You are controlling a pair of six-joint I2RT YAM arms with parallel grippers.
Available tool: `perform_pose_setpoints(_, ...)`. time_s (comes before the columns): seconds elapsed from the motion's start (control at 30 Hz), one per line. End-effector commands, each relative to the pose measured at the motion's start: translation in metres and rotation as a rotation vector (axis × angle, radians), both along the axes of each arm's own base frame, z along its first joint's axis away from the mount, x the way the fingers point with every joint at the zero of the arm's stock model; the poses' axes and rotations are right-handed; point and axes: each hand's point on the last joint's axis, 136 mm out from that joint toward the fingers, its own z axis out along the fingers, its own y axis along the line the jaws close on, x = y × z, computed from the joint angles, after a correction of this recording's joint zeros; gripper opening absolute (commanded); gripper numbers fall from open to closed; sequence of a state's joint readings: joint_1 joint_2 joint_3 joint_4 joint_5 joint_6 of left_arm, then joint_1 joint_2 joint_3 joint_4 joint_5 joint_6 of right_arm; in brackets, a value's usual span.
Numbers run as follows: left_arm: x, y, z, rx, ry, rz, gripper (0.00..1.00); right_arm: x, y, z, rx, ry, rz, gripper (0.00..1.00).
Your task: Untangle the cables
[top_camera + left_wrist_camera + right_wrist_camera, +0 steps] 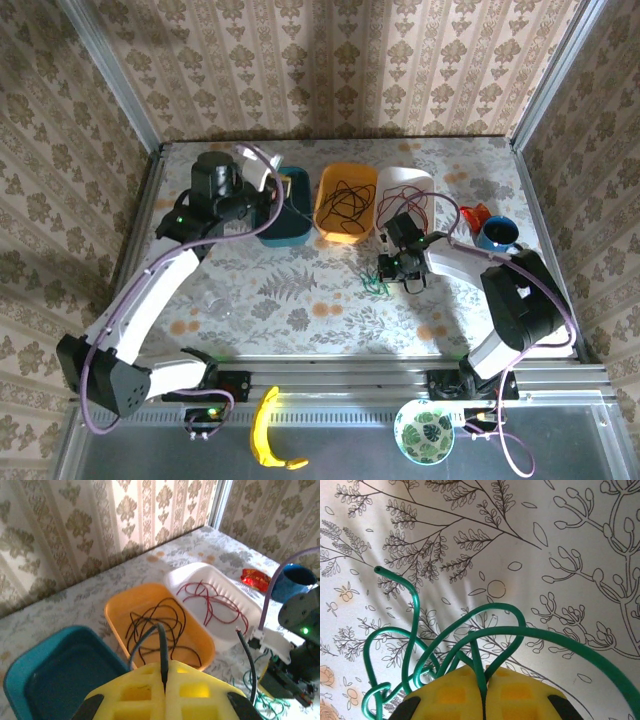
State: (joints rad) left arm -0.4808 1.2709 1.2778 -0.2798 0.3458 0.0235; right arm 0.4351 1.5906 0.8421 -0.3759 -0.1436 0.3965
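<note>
The sorting looks well along: the orange tray (114, 611) holds a loose nest of black cables (155, 625), and the white tray (175, 575) touching its right side holds the red cables (210, 600), so each colour seems to have its own home. The left gripper (164, 672) hangs by the teal bin (30, 680) just left of the orange tray. Its jaws are clenched on one black cable (162, 645) that stands up out of the seam between them, probably lifted so it can join its own kind. The right gripper (481, 677) sits low over the table (580, 540), in front of the orange tray and a little to its right. Its jaws are pinched around a strand of the green cable (470, 625), whose loops fan out over the table with one free end curling away. That cable lies clear of both trays' front rims, and the bare table in front of the orange tray gives room to draw loops apart. Right of the white tray a blue cup (292, 580) crowds the corner, so I judge that side the tighter one
</note>
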Motion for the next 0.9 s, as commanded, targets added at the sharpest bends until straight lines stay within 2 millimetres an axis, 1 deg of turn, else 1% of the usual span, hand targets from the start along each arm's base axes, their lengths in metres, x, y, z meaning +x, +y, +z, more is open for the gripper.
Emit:
perform_pose_setpoints(0.0, 0.023, -0.015, 0.008, -0.005, -0.053, -0.039, 0.0, -0.006, -0.005, 0.005, -0.004, 0.002, -0.009, 0.05)
perform_pose_setpoints(0.17, 0.065, -0.034, 0.006, -0.016, -0.083, -0.029, 0.0, -0.007, -0.007, 0.013, -0.005, -0.021, -0.01, 0.05)
perform_pose_setpoints(0.23, 0.08, -0.041, 0.013, -0.036, -0.104, -0.026, 0.0, -0.008, -0.008, 0.016, -0.004, -0.026, -0.006, 0.05)
perform_pose_setpoints(0.33, 0.098, -0.052, 0.023, -0.059, -0.125, -0.032, 0.0, -0.009, -0.009, 0.019, -0.007, -0.033, -0.005, 0.05)
perform_pose_setpoints(0.5, 0.116, -0.07, 0.031, -0.101, -0.141, -0.063, 0.0, -0.01, -0.011, 0.021, -0.006, -0.039, -0.011, 0.05)
perform_pose_setpoints(0.6, 0.122, -0.079, 0.042, -0.137, -0.169, -0.078, 0.0, -0.012, -0.011, 0.019, -0.006, -0.032, -0.014, 0.05)
perform_pose_setpoints(0.67, 0.123, -0.085, 0.045, -0.15, -0.167, -0.09, 0.0, -0.013, -0.012, 0.017, -0.008, -0.026, -0.014, 0.05)
perform_pose_setpoints(0.7, 0.125, -0.087, 0.041, -0.145, -0.158, -0.087, 0.0, -0.013, -0.012, 0.017, -0.01, -0.023, -0.012, 0.05)
perform_pose_setpoints(0.77, 0.128, -0.092, 0.024, -0.118, -0.128, -0.071, 0.0, -0.013, -0.012, 0.016, -0.011, -0.024, -0.015, 0.05)
perform_pose_setpoints(0.87, 0.134, -0.094, -0.02, -0.065, -0.036, -0.016, 0.0, -0.013, -0.012, 0.017, -0.012, -0.027, -0.015, 0.05)
